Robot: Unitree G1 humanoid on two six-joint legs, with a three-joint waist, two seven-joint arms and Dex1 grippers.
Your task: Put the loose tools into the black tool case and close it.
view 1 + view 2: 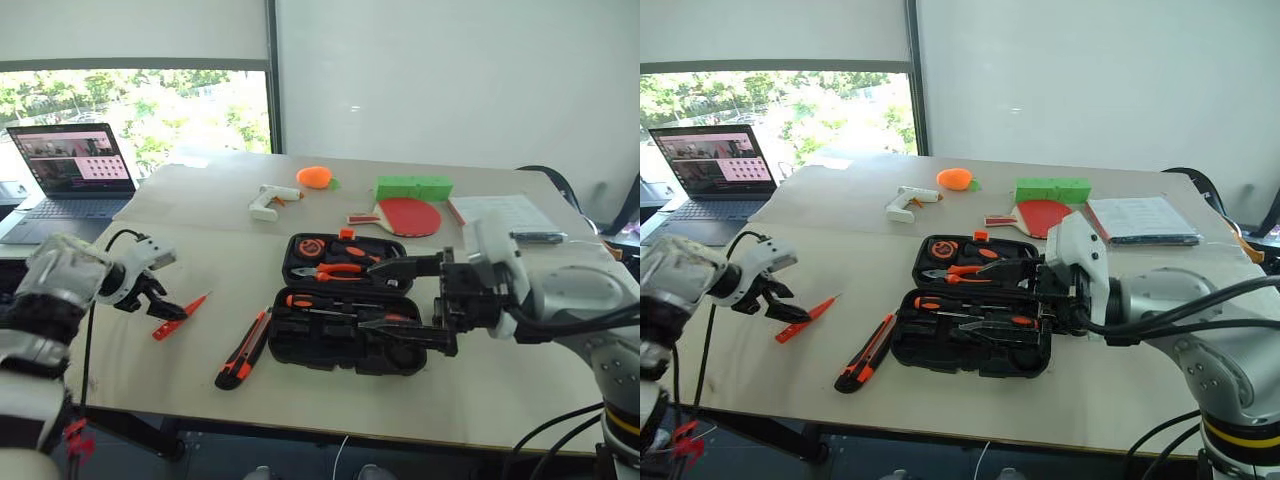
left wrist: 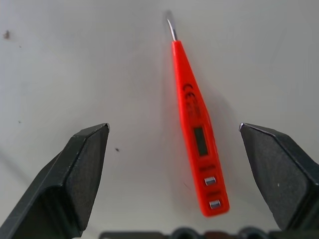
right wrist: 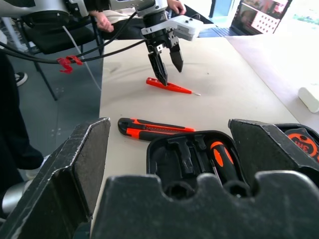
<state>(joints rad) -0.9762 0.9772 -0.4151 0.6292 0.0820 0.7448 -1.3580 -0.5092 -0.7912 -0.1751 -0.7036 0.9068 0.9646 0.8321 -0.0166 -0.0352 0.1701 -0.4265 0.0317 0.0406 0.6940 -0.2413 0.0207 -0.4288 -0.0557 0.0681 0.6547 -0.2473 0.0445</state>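
Observation:
The black tool case (image 1: 300, 346) lies open at the table's middle, with orange-handled pliers (image 1: 338, 270) and a screwdriver (image 1: 305, 301) in its recesses. A black-and-orange utility knife (image 1: 243, 349) lies just left of the case. Farther left lies an orange voltage tester (image 1: 181, 316) flat on the table. My left gripper (image 1: 170, 308) hangs open, pointing down, just over that tester; in the left wrist view the handle (image 2: 197, 134) lies between the two fingers, untouched. Over the case's right side my right gripper (image 1: 368, 296) stands open and holds nothing.
A grey laptop (image 1: 75, 170) stands at the back left. A white glue gun (image 1: 270, 200), an orange object (image 1: 315, 177), a green block (image 1: 413, 187), a red paddle (image 1: 408, 215) and papers (image 1: 505, 212) lie behind the case. A person's hand (image 3: 102, 21) shows beyond the table's left edge.

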